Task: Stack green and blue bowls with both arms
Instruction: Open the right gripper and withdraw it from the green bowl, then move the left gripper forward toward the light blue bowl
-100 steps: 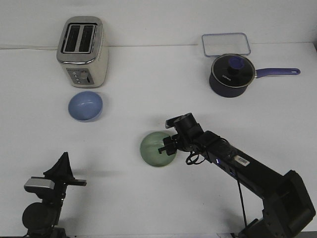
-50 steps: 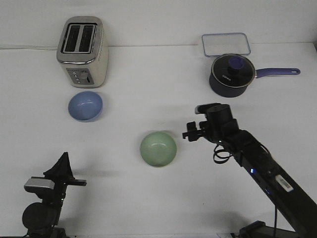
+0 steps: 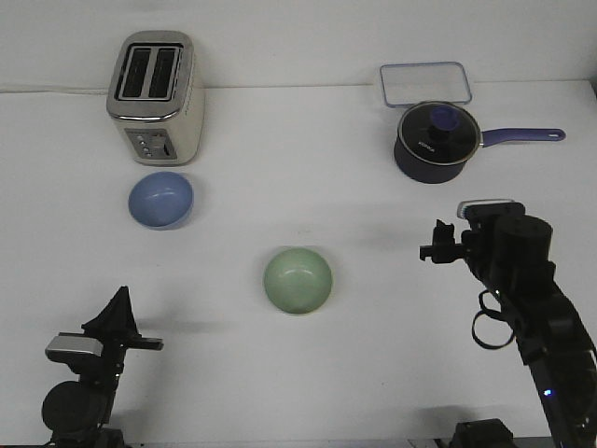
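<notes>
From my remote station, the front view shows a white surface [image 3: 280,373]. The pale mint green round bowl [image 3: 298,280] sits alone near the centre. A second ago my right arm's fingers [image 3: 435,250] were at that bowl's rim; since then the arm has pulled away toward 3 o'clock and now hovers well apart from it, carrying nothing. Those fingers are spread, though they are small and dark against the wrist. The soft periwinkle blue round bowl [image 3: 160,199] rests toward 10 o'clock from the green one, just in front of a cream and chrome two-slot toaster [image 3: 155,97]. My left arm's fingers [image 3: 117,313] stay parked at 7 o'clock; they are pressed together. A dark navy lidded saucepan with a purple handle [image 3: 436,141] stands at 1 o'clock. I judge the green bowl is now placed as the base, so the blue bowl likely falls to the left arm next.
</notes>
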Available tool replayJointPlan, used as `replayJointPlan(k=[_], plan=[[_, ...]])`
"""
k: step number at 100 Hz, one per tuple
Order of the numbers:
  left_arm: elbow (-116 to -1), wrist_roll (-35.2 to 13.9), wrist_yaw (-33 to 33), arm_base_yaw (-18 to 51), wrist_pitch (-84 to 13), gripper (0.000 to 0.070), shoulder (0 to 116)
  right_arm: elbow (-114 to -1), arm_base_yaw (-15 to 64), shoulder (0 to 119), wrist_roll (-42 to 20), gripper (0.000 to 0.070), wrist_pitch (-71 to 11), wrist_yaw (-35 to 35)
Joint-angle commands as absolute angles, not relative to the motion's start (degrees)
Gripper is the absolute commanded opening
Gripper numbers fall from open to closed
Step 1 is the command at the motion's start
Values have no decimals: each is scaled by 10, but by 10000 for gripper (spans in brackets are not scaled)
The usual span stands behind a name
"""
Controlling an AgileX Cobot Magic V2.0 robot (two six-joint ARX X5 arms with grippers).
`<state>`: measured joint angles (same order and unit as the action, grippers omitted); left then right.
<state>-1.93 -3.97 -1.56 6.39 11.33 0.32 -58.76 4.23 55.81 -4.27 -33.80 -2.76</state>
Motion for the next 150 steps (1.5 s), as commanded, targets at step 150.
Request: replayJointPlan(k=[150], plan=[[-436,-82,-17,63,-233,12,296,-289,39,270,-43,390,-124,-10]])
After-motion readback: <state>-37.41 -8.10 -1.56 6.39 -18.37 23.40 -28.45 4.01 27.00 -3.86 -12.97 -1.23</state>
